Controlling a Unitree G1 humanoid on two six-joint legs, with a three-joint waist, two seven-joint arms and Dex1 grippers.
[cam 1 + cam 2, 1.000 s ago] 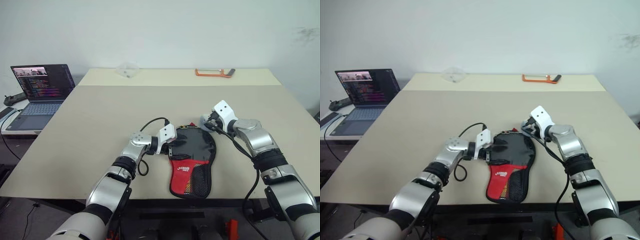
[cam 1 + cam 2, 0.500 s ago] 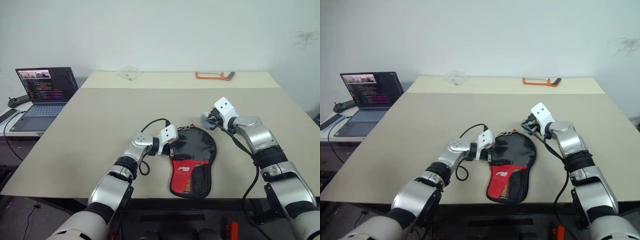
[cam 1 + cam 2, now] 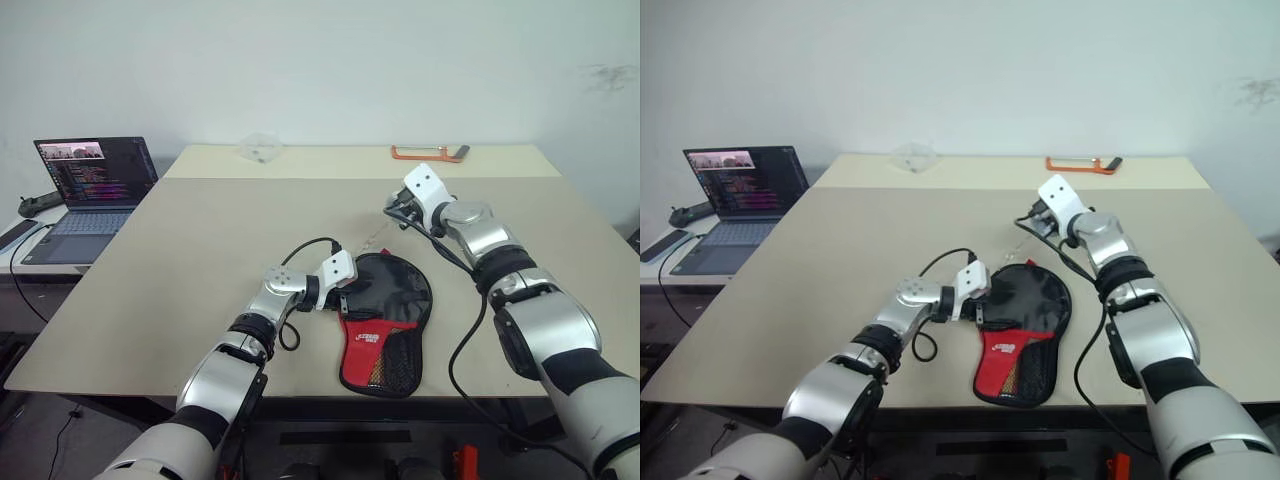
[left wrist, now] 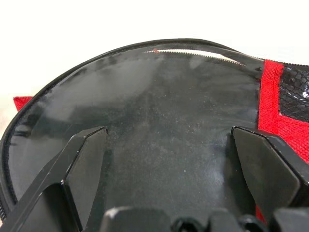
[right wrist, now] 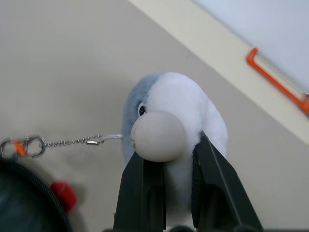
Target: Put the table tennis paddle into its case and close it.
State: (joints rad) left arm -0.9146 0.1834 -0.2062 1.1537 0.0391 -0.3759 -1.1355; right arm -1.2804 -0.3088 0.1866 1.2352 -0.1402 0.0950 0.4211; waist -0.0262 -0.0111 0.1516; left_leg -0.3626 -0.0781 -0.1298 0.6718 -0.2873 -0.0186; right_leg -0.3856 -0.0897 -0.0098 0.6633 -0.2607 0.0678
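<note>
Since the earlier frame the right gripper [image 5: 166, 181] has lifted off the counter [image 3: 200, 230] and moved farther from the case [image 3: 385, 300], carrying a small plush charm [image 5: 176, 130] with it. Its two black fingers are pinched tight on that grey and white plush, whose pale round nose sits just above the fingertips. From the plush a thin bead chain [image 5: 72, 142] runs taut to a small clasp [image 5: 21, 145] at the rim of the case, near a red tab [image 5: 63, 195].

On the other side, the left gripper [image 4: 169, 159] has kept its place, with its fingers [image 4: 84, 162] spread wide and lying over the glossy black round part of the case. They are not closed on anything.

Flat near the counter's front edge, the case has its red mesh part [image 3: 380, 355] toward the robot. A line of zip teeth shows along the far rim in the left wrist view. Whether the table tennis paddle is inside cannot be told.

At the far edge lie an orange-framed tool [image 3: 428, 152] and a clear plastic item [image 3: 258, 148]. A laptop [image 3: 85, 185] stands open beside the counter to the left.
</note>
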